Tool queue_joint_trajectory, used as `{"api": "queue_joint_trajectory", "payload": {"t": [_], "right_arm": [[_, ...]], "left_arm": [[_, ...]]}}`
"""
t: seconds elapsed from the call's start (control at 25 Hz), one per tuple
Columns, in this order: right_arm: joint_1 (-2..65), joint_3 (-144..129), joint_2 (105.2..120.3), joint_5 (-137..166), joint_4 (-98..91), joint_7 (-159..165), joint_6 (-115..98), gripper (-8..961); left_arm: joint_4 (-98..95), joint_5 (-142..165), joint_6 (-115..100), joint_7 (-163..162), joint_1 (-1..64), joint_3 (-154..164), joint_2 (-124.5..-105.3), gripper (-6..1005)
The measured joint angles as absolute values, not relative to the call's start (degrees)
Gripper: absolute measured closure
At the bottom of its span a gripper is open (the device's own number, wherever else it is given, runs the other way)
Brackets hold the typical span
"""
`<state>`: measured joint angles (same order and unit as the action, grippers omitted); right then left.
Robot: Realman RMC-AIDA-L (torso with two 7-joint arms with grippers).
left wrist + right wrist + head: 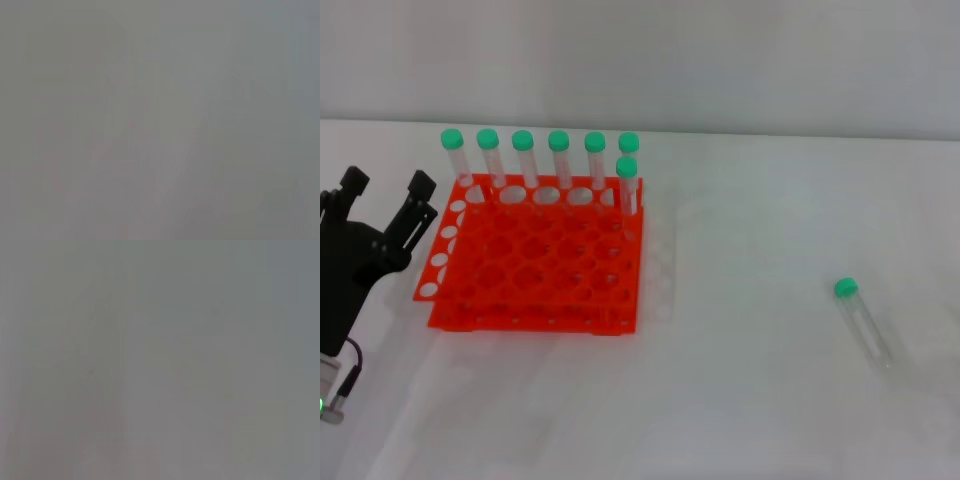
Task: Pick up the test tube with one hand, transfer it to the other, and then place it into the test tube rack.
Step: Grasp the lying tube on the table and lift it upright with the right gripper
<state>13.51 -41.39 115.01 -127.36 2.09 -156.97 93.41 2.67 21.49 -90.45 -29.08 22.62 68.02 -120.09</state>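
Note:
A clear test tube [863, 320] with a green cap lies on the white table at the right, cap toward the back. The orange-red test tube rack [535, 262] stands at the left-centre. My left gripper [388, 187] is at the far left, just beside the rack's left edge, fingers open and empty, pointing toward the back. My right gripper is out of view. Both wrist views show only a grey blur.
Several green-capped tubes [540, 160] stand upright in the rack's back row, and one more [627, 185] stands in the right column just in front. The white table [750, 400] stretches between rack and lying tube.

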Motion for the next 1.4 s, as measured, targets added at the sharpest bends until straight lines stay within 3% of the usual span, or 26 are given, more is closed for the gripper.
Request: {"api": "queue_joint_trajectory", "payload": {"t": [0.8,1.12,1.4], "right_arm": [[14.61,-43.05,114.98,-125.45,-0.54,-150.52,94.89,98],[15.97,-49.23,114.19,-114.74,-22.79,-123.10,88.23,98],[15.80,-49.61,114.71,-97.54,-48.82,-95.30,80.40,109]], "left_arm": [[-1.99,20.91,-90.65,-26.94,23.63,67.94,-119.72,121],[-2.97,20.58,-90.59,-25.91,23.96,67.67,-119.63,122],[-3.45,20.46,-90.83,-25.71,24.02,67.61,-119.44,123]]}}
